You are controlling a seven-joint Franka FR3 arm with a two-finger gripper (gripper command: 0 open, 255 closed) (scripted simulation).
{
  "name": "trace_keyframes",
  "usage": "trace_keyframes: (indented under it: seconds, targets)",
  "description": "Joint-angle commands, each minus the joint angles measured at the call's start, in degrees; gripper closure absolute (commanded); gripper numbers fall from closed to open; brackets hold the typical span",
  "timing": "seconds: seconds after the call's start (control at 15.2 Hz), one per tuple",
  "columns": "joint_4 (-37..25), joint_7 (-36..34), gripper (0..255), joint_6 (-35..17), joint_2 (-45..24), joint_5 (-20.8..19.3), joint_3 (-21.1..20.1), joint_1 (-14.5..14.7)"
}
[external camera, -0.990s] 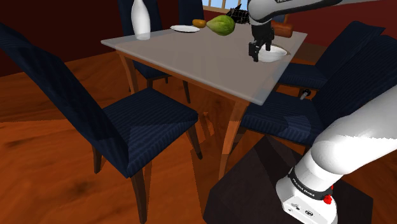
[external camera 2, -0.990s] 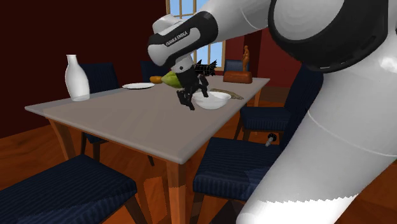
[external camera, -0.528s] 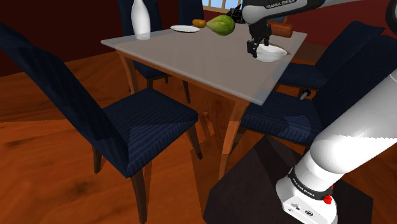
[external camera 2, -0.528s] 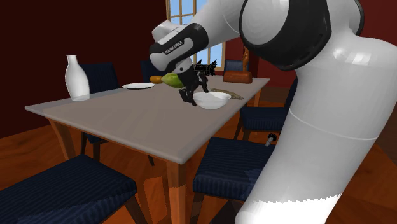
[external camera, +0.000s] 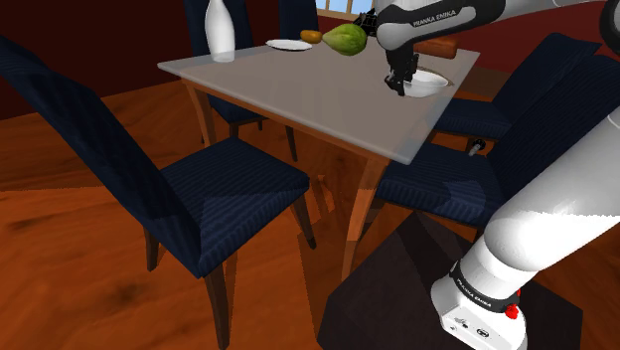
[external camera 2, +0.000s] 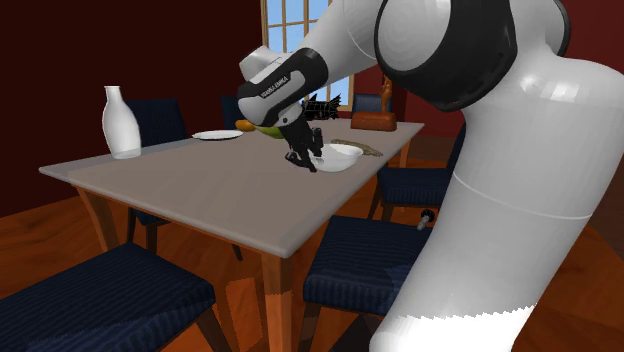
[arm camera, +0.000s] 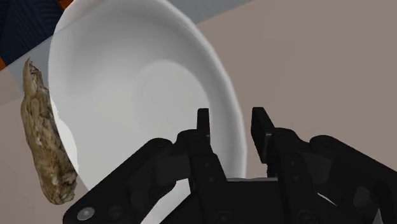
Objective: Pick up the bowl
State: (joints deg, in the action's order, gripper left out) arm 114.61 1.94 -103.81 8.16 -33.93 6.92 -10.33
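Note:
A white bowl [external camera: 430,86] [external camera 2: 340,157] [arm camera: 140,95] stands on the grey table [external camera: 298,94] near its edge in the shoulder view's right. My black gripper [external camera: 400,87] [external camera 2: 307,160] [arm camera: 230,130] points down astride the bowl's near rim. One finger is inside the bowl and the other outside over the table. The fingers are close together, with a slim gap still showing on each side of the rim. The bowl rests flat on the table.
A brown lumpy object [arm camera: 44,140] lies against the bowl's far side. A green fruit [external camera: 345,40], a white plate [external camera: 289,45] and a white bottle [external camera: 220,30] stand further along the table. Dark blue chairs [external camera: 219,184] surround it.
The gripper has dropped onto the bowl's rim and its fingers have drawn much closer together. The bowl has not moved.

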Motion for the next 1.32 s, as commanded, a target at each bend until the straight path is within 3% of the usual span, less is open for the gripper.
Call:
trace_keyframes:
  seconds: [0.0,0.46,1.25]
  targets:
    - [0.08,-0.05,255,-0.07,0.01,-0.01,0.00,0.00]
    - [0.04,-0.03,255,-0.10,-0.04,-0.01,0.02,-0.01]
    - [-8.54,4.19,255,7.63,0.12,0.95,-0.50,0.29]
